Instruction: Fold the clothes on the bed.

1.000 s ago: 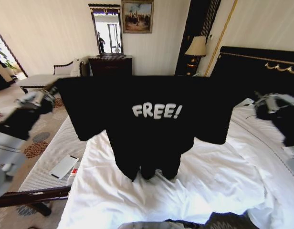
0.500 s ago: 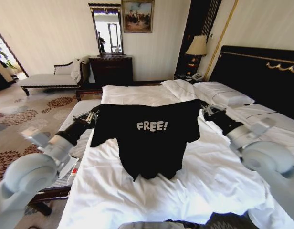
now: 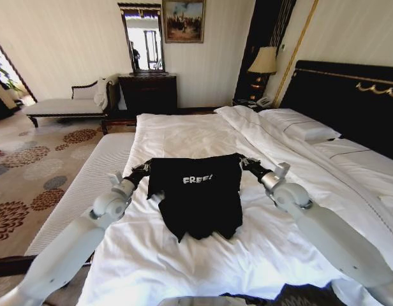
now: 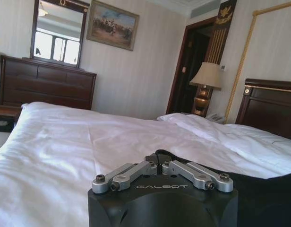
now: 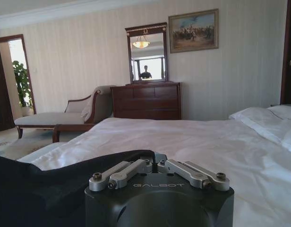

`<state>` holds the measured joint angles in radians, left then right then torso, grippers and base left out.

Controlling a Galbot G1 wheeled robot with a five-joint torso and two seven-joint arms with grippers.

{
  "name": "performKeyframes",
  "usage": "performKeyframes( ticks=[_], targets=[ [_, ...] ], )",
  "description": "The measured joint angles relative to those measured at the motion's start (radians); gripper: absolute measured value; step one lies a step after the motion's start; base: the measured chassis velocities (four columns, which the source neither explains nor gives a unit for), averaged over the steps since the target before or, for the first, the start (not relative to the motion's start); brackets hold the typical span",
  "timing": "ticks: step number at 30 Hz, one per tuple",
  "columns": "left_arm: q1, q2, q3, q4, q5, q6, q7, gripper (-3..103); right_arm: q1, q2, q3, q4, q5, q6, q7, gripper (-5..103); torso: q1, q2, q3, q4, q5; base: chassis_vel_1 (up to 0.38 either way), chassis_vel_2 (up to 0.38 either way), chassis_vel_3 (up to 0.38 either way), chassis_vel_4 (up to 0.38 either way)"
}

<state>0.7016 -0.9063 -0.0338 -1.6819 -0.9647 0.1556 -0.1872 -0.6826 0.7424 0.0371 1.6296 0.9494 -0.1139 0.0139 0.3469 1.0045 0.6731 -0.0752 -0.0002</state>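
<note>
black T-shirt (image 3: 198, 201) lies on the bed (image 3: 184, 131), hem toward us, top edge far | our left gripper (image 3: 141, 170) and right gripper (image 3: 247, 164) each clenched on a top corner, equally near | shirt's long axis runs near-to-far between them

T-shirt (image 3: 196, 201) lettering – fully visible | end effector fingertips – buried in fabric

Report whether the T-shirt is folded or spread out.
Partly folded: the T-shirt lies front-up on the bed, both grippers pinching its shoulders.
</note>
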Motion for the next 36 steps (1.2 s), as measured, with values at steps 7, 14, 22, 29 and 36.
performKeyframes(
  ticks=[7,14,22,29,36],
  targets=[
    [-0.223,-0.192,0.086,0.368,0.055,-0.018,0.021,0,0.214,0.132,-0.217,-0.309,-0.038,0.046,-0.041,0,0.0,0.0,0.0,-0.0001,0.0005,0.0,0.0,0.0,0.0],
    [-0.339,-0.341,0.08,0.627,0.104,-0.04,0.046,0,0.386,0.234,-0.325,-0.61,-0.085,0.095,-0.081,0,0.0,0.0,0.0,0.0003,0.0003,0.0,0.0,0.0,0.0],
    [-0.45,-0.515,0.044,0.927,0.207,-0.107,0.09,0,0.533,0.393,-0.433,-0.931,-0.135,0.16,-0.14,0,0.0,0.0,0.0,-0.0004,0.0003,0.0,0.0,0.0,0.0],
    [-0.508,-0.578,-0.016,1.074,0.271,-0.139,0.094,0,0.575,0.517,-0.425,-1.091,-0.213,0.187,-0.136,0,0.0,0.0,0.0,0.0007,0.0003,0.0,0.0,0.0,0.0],
    [-0.524,-0.601,-0.106,1.146,0.302,-0.147,0.047,0,0.585,0.549,-0.39,-1.155,-0.262,0.185,-0.082,0,0.0,0.0,0.0,-0.0005,0.0001,0.0,0.0,0.0,0.0]
  ],
)
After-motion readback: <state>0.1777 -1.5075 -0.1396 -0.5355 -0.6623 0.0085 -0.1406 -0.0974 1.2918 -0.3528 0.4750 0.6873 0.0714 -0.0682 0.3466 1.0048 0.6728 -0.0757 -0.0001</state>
